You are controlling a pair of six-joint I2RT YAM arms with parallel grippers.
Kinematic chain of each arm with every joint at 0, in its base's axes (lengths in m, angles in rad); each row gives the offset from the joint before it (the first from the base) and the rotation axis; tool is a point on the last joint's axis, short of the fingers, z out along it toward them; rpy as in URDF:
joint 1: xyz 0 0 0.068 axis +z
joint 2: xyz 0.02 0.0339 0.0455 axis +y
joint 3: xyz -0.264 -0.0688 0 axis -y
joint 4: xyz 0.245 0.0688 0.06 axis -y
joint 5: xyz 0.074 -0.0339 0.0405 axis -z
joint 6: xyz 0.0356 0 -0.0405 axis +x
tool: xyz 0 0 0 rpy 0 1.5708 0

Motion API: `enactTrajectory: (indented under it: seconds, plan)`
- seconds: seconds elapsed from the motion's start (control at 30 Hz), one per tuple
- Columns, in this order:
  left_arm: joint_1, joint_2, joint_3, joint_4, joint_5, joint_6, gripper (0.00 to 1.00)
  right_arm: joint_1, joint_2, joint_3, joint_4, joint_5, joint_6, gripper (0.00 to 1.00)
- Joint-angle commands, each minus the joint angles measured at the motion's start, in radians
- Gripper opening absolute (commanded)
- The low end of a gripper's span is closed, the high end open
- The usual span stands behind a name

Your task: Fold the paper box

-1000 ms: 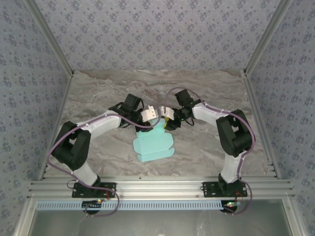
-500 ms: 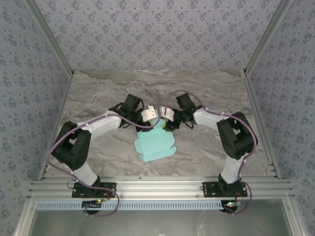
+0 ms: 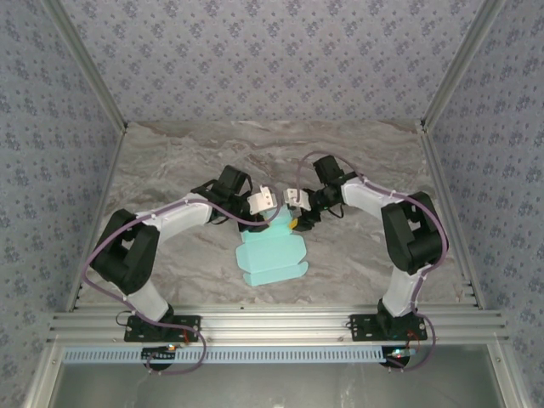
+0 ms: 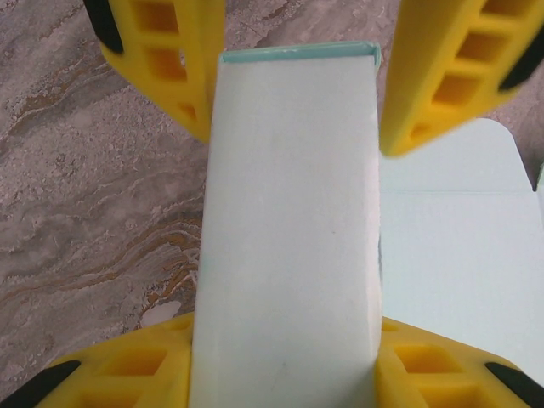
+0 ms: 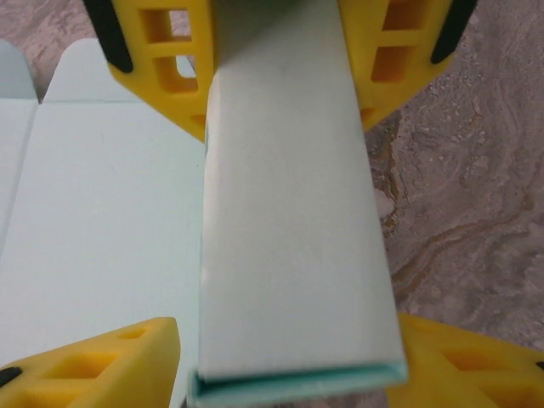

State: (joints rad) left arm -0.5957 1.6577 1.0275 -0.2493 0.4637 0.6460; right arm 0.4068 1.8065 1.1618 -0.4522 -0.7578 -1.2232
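Wrist views, unlike overhead, show left pincer (image 4: 293, 98) seemingly clamping the paper box (image 4: 289, 255) flap; right pincer (image 5: 276, 85), cannot tell.

One box (image 3: 270, 259). One table (image 3: 170, 161). Two arms: the left arm (image 3: 170, 217) from 7 o'clock, the right arm (image 3: 374, 200) from 5 o'clock. Two grippers, one per arm: the left gripper (image 3: 274, 211) at the box's 12 o'clock, the right gripper (image 3: 294, 223) at its 1 o'clock. Four yellow fingers (image 4: 161, 59) in the left wrist view, and four in the right wrist view. Two purple cables (image 3: 89, 255). Two bases (image 3: 161, 327). Three patterned walls (image 3: 272, 59).
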Motion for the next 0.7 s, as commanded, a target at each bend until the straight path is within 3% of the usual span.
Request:
enactTrajectory:
  seconds: [0.0,0.27,0.67]
  plan:
    - [-0.002,0.017,0.0,-0.019,0.025,0.022,0.39,0.0,-0.019,0.01,-0.128,-0.006,-0.122,0.63]
    - [-0.002,0.022,0.002,-0.017,0.032,0.018,0.39,0.05,0.016,-0.008,0.025,0.07,-0.044,0.61]
    - [-0.001,0.016,-0.004,-0.01,0.039,0.007,0.39,0.045,0.035,0.022,0.048,0.087,0.077,0.4]
